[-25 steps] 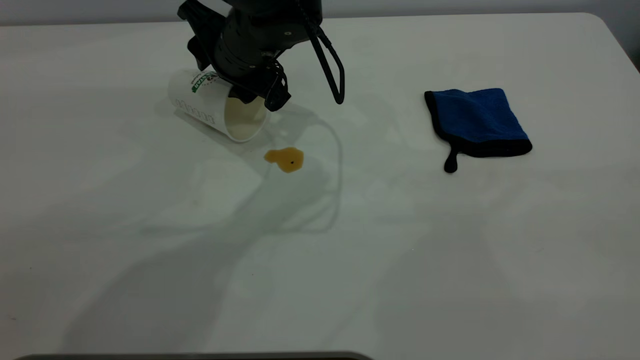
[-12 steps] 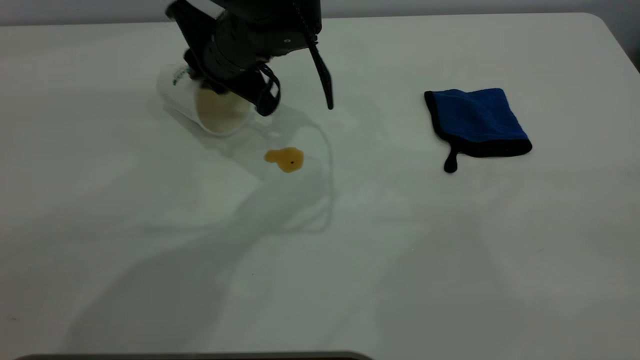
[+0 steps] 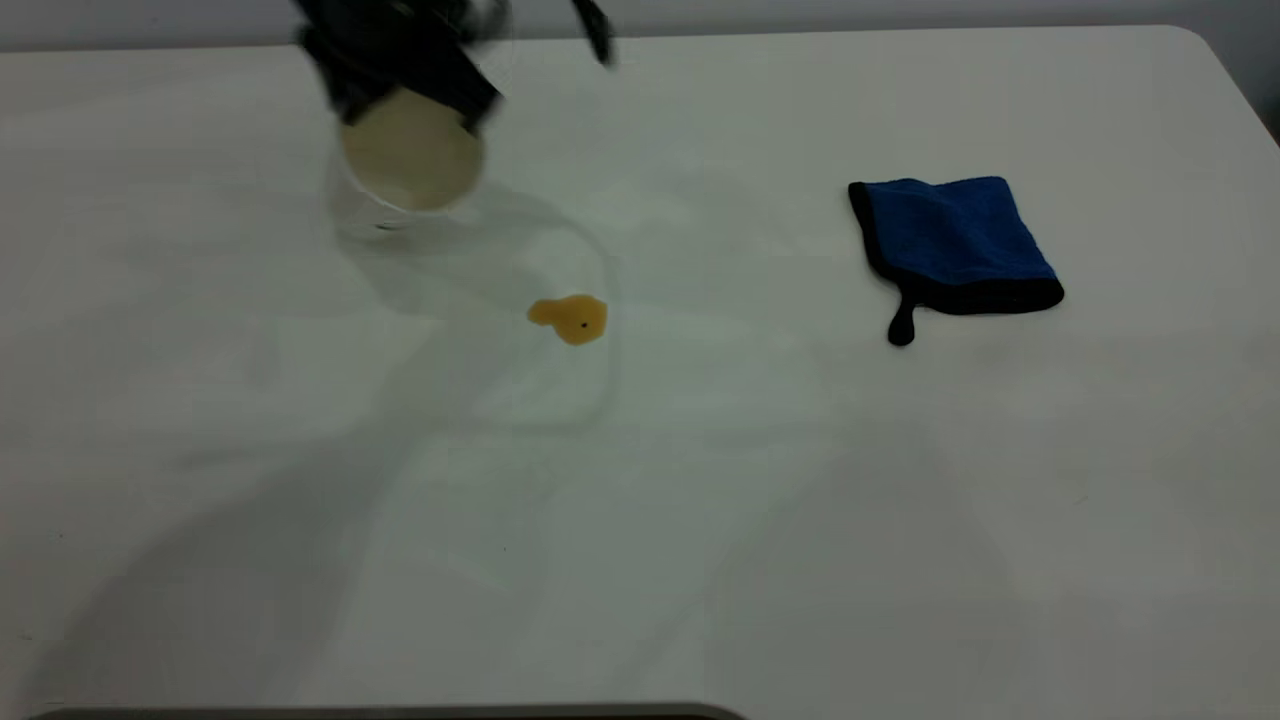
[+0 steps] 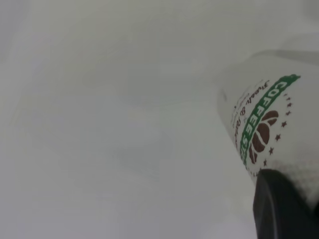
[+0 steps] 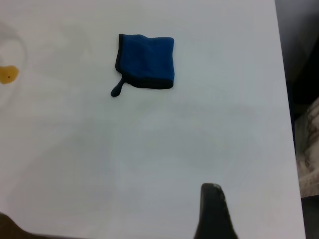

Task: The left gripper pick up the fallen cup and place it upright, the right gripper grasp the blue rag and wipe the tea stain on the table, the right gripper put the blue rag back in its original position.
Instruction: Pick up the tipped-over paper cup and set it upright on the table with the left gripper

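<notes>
L gripper clamped on the paper cup, cup lifted off the table near the far edge, left of centre.

Cup's cream mouth faces the exterior cam, so it's tilted, not upright yet; blurred, so exact tilt is hard to call. L wrist view shows a dark finger pressed on the cup wall by the green lettering. Thin paper, prob. empty & light: it'll crush if squeezed hard, so a light grip on the wall, clear of the rim, seems best. Tea stain sits nearer the middle, apart from the cup. Blue rag lies flat toward the right edge, untouched; soft plush, easy to pinch at the black edging. R gripper hangs well off the rag; can't tell its opening.
</notes>
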